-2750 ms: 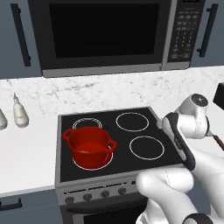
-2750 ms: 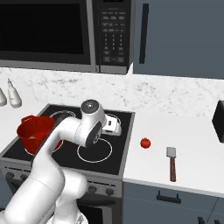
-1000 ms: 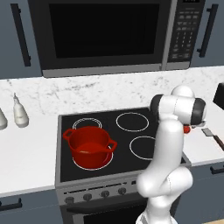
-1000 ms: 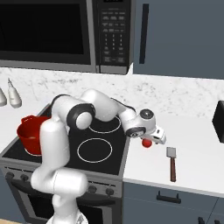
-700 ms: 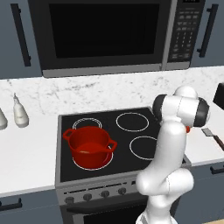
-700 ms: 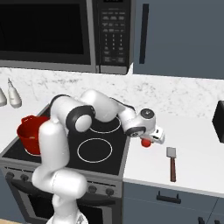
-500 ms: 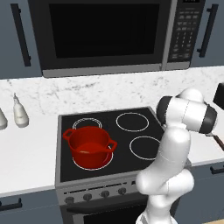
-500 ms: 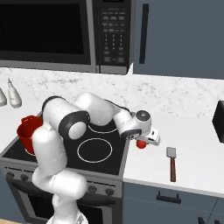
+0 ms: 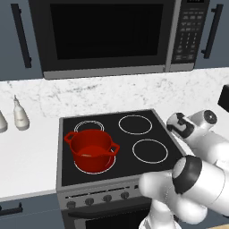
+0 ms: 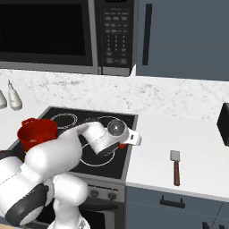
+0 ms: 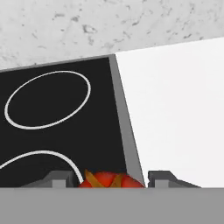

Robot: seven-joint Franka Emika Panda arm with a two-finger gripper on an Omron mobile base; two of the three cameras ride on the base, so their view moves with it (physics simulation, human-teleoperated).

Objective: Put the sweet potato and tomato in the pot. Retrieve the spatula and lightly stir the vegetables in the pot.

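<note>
Grey kitchen cabinets and a black microwave [image 9: 107, 38] framed the scene as your arm worked above the black stovetop [image 9: 116, 143], with white counter [image 10: 188, 147] running off to either side. Your gripper [image 11: 111, 180] hung over the stovetop's right edge, partway along it, in the hand view, and its two dark fingertips [image 11: 57, 178] stood on either side of the tomato [image 11: 111, 180]. The jaws were about half closed with the red ball set between them; whether the tips actually pressed against it could not be told from that view. From the right base view, a sliver of red showed just beneath the wrist, at the right edge of the stovetop. You could see the pot [image 9: 91, 150] sitting on the front left burner, toward the stovetop's left edge, upright and lidless, with a pale orange shape showing low inside it. It stood well apart from your gripper, across the width of the stovetop. The spatula [image 10: 175, 166] lay flat on the counter to the right of the stove, near the counter's front edge, its grey blade pointing toward the back wall and its dark handle toward the front. Two small pale bottles [image 9: 20, 117] stood on the counter left of the stove, near the marble backsplash [image 9: 112, 91]. The front right burner ring [image 9: 150, 151] lay bare beside your arm's elbow.
</note>
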